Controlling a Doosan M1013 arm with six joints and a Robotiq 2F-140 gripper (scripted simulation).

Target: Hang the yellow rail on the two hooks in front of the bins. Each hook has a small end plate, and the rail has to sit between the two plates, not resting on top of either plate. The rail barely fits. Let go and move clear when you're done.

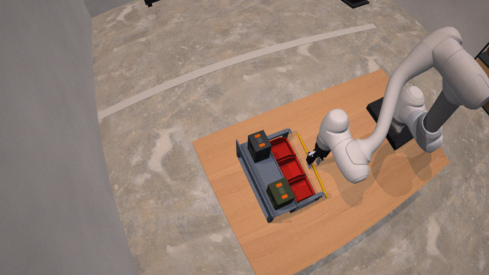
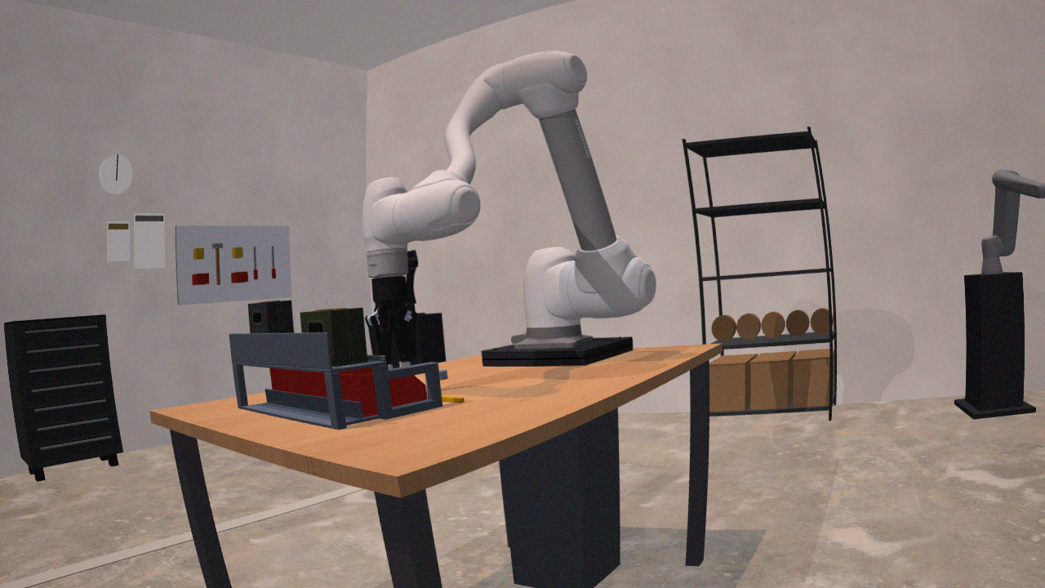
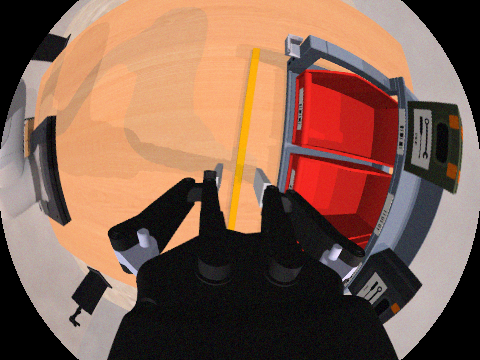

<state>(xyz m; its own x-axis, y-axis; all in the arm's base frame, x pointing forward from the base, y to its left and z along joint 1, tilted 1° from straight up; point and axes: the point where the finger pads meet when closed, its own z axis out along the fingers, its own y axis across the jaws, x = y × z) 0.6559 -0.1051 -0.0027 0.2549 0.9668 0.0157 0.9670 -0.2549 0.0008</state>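
The yellow rail point(image 1: 312, 165) lies flat on the wooden table, just in front of the grey rack point(image 1: 270, 170) and parallel to its row of red bins point(image 1: 291, 167). One hook point(image 1: 289, 131) sticks out at the rack's far end and another point(image 1: 320, 194) at its near end. My gripper point(image 1: 311, 160) points straight down over the rail's middle. In the wrist view the two fingers stand on either side of the rail point(image 3: 243, 134) with a gap on each side, so the gripper is open and holds nothing. In the side view the fingertips point(image 2: 395, 354) are low, near the rack's front.
A black box point(image 1: 259, 146) and a green box point(image 1: 280, 193) stand on the rack behind the bins. The arm's black base plate point(image 1: 389, 123) is on the table to the right. A shelf unit point(image 2: 763, 270) stands off the table.
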